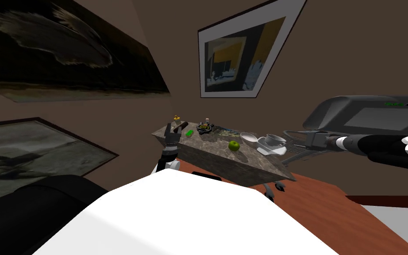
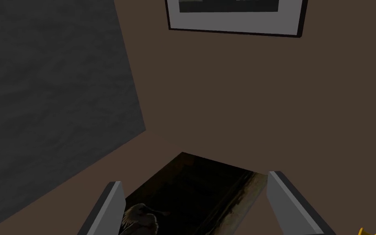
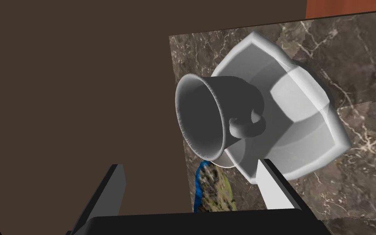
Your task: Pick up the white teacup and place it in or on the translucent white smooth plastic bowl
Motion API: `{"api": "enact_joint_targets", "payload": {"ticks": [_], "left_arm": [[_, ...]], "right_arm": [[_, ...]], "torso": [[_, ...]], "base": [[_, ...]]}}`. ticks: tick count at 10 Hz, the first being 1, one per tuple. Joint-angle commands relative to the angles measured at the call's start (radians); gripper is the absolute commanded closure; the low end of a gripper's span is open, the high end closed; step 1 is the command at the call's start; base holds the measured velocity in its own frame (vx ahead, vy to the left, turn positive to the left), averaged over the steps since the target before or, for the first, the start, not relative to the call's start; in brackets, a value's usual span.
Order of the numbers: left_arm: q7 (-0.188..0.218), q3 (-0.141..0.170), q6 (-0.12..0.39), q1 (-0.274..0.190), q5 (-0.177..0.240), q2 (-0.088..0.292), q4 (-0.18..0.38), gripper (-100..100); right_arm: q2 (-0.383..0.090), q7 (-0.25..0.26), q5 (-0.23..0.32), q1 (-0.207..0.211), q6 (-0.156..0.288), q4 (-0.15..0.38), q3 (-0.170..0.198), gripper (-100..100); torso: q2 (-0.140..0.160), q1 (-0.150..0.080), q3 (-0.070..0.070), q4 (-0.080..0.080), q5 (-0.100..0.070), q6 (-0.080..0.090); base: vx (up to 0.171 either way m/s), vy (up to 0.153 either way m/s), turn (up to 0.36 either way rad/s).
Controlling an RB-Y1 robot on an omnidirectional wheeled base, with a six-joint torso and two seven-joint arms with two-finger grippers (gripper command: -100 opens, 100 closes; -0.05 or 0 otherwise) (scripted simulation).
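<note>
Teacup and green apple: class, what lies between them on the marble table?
The white bowl, seen in the head view, sits between the green apple and the teacup.

Dim render, soft shadows, splayed edges

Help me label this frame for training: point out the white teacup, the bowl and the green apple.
white teacup [image 3: 201, 116], right wrist view, inner wall of its mouth.
bowl [image 1: 248, 137], head view, middle of its white inside.
green apple [image 1: 234, 145], head view, centre of its near side.
</note>
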Motion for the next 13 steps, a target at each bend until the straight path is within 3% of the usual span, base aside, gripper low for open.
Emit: {"api": "enact_joint_targets", "payload": {"ticks": [1,2,3,4,6,8,9,10,13], "left_arm": [[0.000,0.000,0.000,0.000,0.000,0.000,0.000,0],[0.000,0.000,0.000,0.000,0.000,0.000,0.000,0],[0.000,0.000,0.000,0.000,0.000,0.000,0.000,0],[0.000,0.000,0.000,0.000,0.000,0.000,0.000,0],[0.000,0.000,0.000,0.000,0.000,0.000,0.000,0],[0.000,0.000,0.000,0.000,0.000,0.000,0.000,0],[0.000,0.000,0.000,0.000,0.000,0.000,0.000,0],[0.000,0.000,0.000,0.000,0.000,0.000,0.000,0],[0.000,0.000,0.000,0.000,0.000,0.000,0.000,0]], "right_arm": [[-0.050,0.018,-0.050,0.001,0.004,0.011,0.010,-100],[-0.054,0.018,-0.061,0.001,0.004,0.011,0.010,-100],[-0.088,0.050,-0.087,0.005,0.007,0.034,0.018,-100],[-0.121,0.050,-0.124,0.005,0.007,0.034,0.018,-100],[-0.136,0.050,-0.142,0.005,0.007,0.034,0.018,-100],[-0.210,0.081,-0.196,0.009,0.009,0.058,0.025,-100],[-0.218,0.081,-0.211,0.009,0.009,0.058,0.025,-100],[-0.259,0.113,-0.250,0.014,0.011,0.082,0.032,-100],[-0.355,0.144,-0.370,0.018,0.014,0.106,0.040,-100]], "torso": [[0.000,0.000,0.000,0.000,0.000,0.000],[0.000,0.001,0.000,0.000,0.000,-0.001],[-0.001,0.001,0.000,0.000,0.000,0.000],[0.000,0.000,0.000,0.000,0.000,0.001],[0.000,0.001,0.000,0.000,0.000,-0.001],[0.000,0.000,0.000,0.000,0.000,0.001],[0.000,0.000,0.000,0.000,0.000,0.000],[0.000,0.001,0.000,0.000,0.000,0.000],[0.000,-0.001,0.000,0.000,0.000,0.001]], "base": [[-0.002,-0.007,0.014],[-0.001,-0.002,0.026],[0.002,-0.021,-0.279],[0.000,-0.018,-0.188],[-0.002,-0.007,0.036],[0.000,-0.021,-0.210],[-0.001,-0.011,0.000],[0.003,-0.024,-0.248],[0.001,-0.026,-0.182]]}}
